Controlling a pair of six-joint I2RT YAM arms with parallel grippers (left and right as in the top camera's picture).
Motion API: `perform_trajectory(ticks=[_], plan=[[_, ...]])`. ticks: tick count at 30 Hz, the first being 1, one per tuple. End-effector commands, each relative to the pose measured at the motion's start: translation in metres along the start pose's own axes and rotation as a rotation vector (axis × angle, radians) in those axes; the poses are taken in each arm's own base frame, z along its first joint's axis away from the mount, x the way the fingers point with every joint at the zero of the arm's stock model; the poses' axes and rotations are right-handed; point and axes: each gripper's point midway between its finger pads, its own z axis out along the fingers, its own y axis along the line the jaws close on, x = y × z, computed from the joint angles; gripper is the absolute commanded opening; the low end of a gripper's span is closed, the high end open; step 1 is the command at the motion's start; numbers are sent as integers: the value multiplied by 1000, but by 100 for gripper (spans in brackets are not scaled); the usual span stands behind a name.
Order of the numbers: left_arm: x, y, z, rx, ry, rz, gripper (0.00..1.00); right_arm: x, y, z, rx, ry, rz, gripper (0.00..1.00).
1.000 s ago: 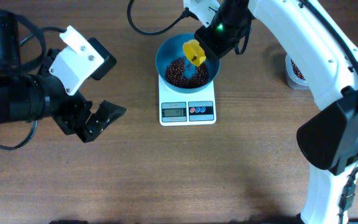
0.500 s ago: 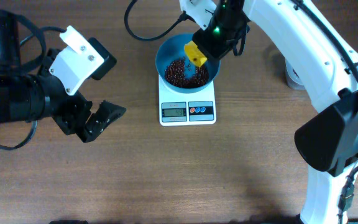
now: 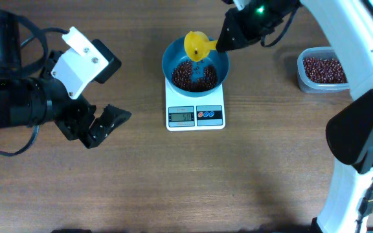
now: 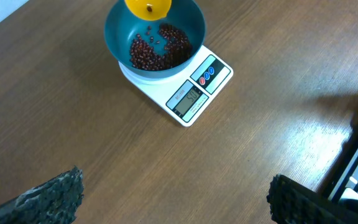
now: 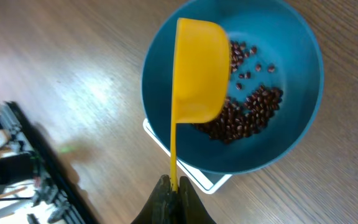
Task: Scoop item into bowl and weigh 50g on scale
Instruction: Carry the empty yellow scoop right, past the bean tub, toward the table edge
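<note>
Brown wooden counter fills all the views, and the white scale stands near its middle with the teal bowl set on top of it. A heap of dark reddish-brown beans lies at the bottom of the bowl, with a few single ones spread on the wall.

Our right gripper is closed narrow on the thin handle end of the yellow scoop. The handle's long axis runs straight from the gripper out over the bowl, so the cup hangs above the rim that is farther from the display. The cup is tipped on its side. From the left wrist view we look into its mouth and see only one small dark spot there, so we judge it is nearly empty.

Our left gripper holds nothing. Its jaws stand wide apart, and it is well apart from the scale on the left side of the counter.

What matters for the coming move is the clear tub with more beans. It lies to the right of the bowl, on the side of the right arm and well apart from the scale, so the right arm is clearly the nearer one. The scoop handle already points toward the tub, so we think a swing to the right is enough to reach it.

On the display the digits are too small for us to read with certainty. Whether another scoop is needed depends on this number.
</note>
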Motion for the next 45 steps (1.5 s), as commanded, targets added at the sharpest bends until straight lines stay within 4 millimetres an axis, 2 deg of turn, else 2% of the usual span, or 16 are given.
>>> perform_trajectory(ticks=[1, 4, 7, 9, 11, 14, 16, 18, 21, 24, 31, 36, 39, 40, 42, 45], plan=[[-4, -2, -2, 10, -16, 24, 99, -12, 12, -32, -79, -110, -11, 4], [-4, -2, -2, 10, -16, 24, 99, -12, -2, -46, -108, -152, 33, 4], [-4, -2, -2, 10, -16, 24, 99, -6, -26, -66, -88, -187, 97, 4], [-4, -2, -2, 10, -16, 24, 99, 3, -43, -86, -62, -217, 148, 4], [-4, -2, -2, 10, -16, 24, 99, 17, -70, -111, 14, -247, 207, 4], [-4, -2, -2, 10, -16, 24, 99, 43, -105, -135, 99, -251, 311, 4], [-4, -2, -2, 10, -16, 24, 99, 74, -138, -154, 197, -225, 415, 4], [-4, -2, -2, 10, -16, 24, 99, 103, -161, -167, 288, -180, 493, 4], [-4, -2, -2, 10, -16, 24, 99, 134, -180, -181, 370, -138, 625, 4], [-4, -2, -2, 10, -16, 24, 99, 152, -194, -187, 516, -68, 722, 4], [-4, -2, -2, 10, -16, 24, 99, 143, -203, -190, 847, 26, 737, 4], [-4, -2, -2, 10, -16, 24, 99, 137, -198, -186, 866, 41, 707, 4], [-4, -2, -2, 10, -16, 24, 99, 133, -199, -186, 867, -6, 761, 4], [-4, -2, -2, 10, -16, 24, 99, 128, -200, -188, 863, -38, 774, 4], [-4, -2, -2, 10, -16, 24, 99, 101, -193, -188, 775, -149, 746, 4], [-4, -2, -2, 10, -16, 24, 99, 63, -166, -208, 649, -320, 708, 4]])
